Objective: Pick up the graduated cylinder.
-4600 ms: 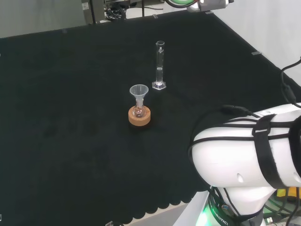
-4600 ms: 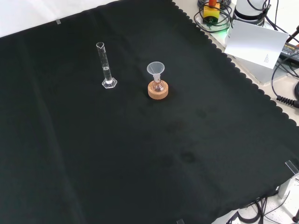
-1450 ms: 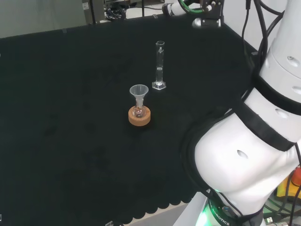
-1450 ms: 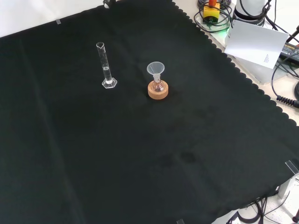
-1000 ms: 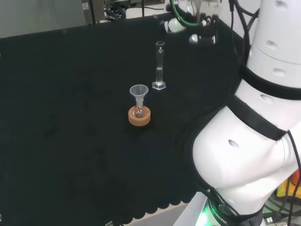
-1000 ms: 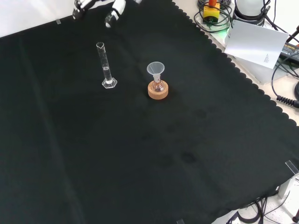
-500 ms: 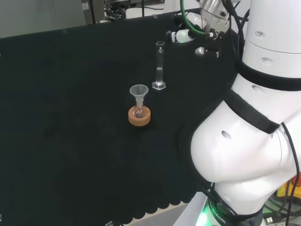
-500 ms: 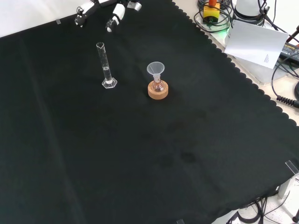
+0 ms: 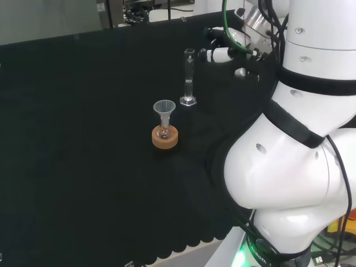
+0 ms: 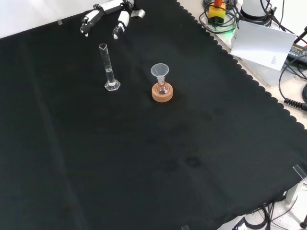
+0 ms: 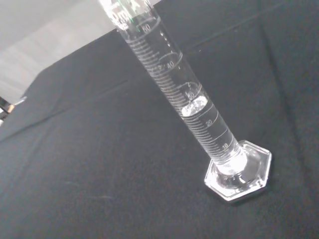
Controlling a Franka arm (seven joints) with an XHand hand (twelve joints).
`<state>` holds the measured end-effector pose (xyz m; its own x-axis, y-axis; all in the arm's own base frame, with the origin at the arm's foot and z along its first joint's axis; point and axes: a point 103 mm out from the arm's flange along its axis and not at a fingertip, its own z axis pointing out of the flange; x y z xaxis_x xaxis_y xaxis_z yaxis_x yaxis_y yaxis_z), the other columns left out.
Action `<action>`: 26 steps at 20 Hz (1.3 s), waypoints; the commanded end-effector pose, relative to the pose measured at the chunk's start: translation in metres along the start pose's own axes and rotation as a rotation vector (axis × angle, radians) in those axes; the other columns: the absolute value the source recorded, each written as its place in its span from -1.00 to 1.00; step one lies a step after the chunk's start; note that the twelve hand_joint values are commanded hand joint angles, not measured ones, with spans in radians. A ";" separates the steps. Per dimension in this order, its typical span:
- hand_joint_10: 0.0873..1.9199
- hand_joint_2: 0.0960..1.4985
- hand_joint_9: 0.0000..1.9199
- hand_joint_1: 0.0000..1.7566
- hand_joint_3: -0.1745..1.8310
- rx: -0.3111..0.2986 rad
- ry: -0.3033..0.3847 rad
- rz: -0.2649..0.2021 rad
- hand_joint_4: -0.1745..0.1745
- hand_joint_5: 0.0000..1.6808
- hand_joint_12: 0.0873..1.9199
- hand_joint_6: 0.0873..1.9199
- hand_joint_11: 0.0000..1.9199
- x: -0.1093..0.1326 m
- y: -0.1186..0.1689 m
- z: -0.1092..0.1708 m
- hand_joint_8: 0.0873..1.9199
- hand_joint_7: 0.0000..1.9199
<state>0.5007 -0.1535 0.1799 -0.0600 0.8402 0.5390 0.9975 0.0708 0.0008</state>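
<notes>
Graduated cylinder [image 9: 189, 77] stands upright on the black cloth [image 10: 144, 158], left of the funnel flask [image 10: 161, 81] on its cork ring [image 10: 162, 92] in front view. Clear, thin-walled, hexagonal foot, some liquid low in the tube: likely light, slick, top-heavy, breakable. Hand [image 10: 111, 13] hovers just beyond it, apart, fingers [image 9: 222, 54] extended and holding nothing. Best to grip mid-tube above the liquid line and keep it vertical to avoid tipping or a spill.

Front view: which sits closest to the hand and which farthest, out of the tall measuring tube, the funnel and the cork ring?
1. Measuring tube, just below the hand.
2. Funnel, lower right.
3. Cork ring, under the funnel, farthest.
</notes>
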 end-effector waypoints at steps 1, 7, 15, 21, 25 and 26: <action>-0.45 0.05 -0.50 -0.12 -0.51 0.008 0.171 -0.088 -0.30 -0.51 0.38 -1.00 -0.79 -0.006 0.011 0.019 -0.40 -0.73; -0.48 -0.06 -0.48 -0.04 -0.39 0.007 0.264 -0.143 -0.35 -0.48 0.37 -1.00 -0.78 -0.010 0.020 0.041 -0.41 -0.72; -0.47 -0.15 -0.49 0.07 -0.30 -0.021 0.342 -0.184 -0.36 -0.48 0.37 -1.00 -0.78 -0.018 0.028 0.058 -0.39 -0.72; -0.47 -0.19 -0.42 0.10 -0.24 -0.025 0.371 -0.190 -0.33 -0.41 0.37 -1.00 -0.76 -0.026 0.030 0.071 -0.39 -0.62; -0.48 -0.21 -0.36 0.12 -0.21 -0.023 0.385 -0.212 -0.32 -0.38 0.36 -1.00 -0.72 -0.026 0.031 0.076 -0.40 -0.56; -0.49 -0.21 -0.35 0.12 -0.20 -0.022 0.389 -0.218 -0.32 -0.38 0.36 -1.00 -0.71 -0.025 0.031 0.077 -0.40 -0.55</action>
<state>0.5295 -0.1342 0.1041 -0.2354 0.5598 0.7945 0.9692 0.1962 0.1489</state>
